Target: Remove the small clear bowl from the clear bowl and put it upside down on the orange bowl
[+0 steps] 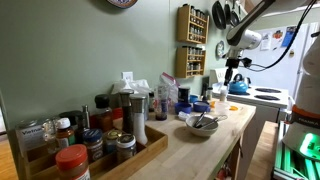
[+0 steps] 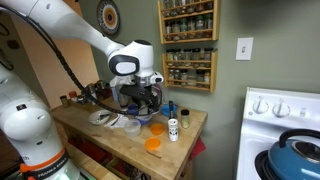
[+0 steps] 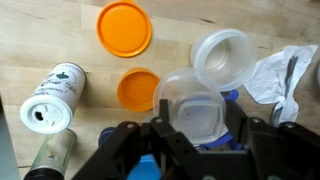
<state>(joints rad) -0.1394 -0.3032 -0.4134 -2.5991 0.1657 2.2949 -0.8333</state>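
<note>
In the wrist view my gripper [image 3: 195,118] is shut on the small clear bowl [image 3: 190,100], one finger on each side, and holds it above the wooden counter. The larger clear bowl [image 3: 222,55] stands empty just beyond it to the right. The orange lid [image 3: 125,28] lies low and flat at the top of that view, apart from the gripper. In an exterior view the gripper [image 2: 140,106] hovers over the counter, with the orange lid [image 2: 153,144] nearer the front edge. In an exterior view the gripper [image 1: 232,72] is far off.
A smaller orange dish [image 3: 138,88] sits just left of the held bowl. A white shaker [image 3: 52,95] lies at the left and a crumpled white cloth [image 3: 275,75] at the right. A pale bowl with utensils [image 1: 201,124], a tray of jars [image 1: 90,150] and a stove with a blue kettle [image 2: 300,150] are nearby.
</note>
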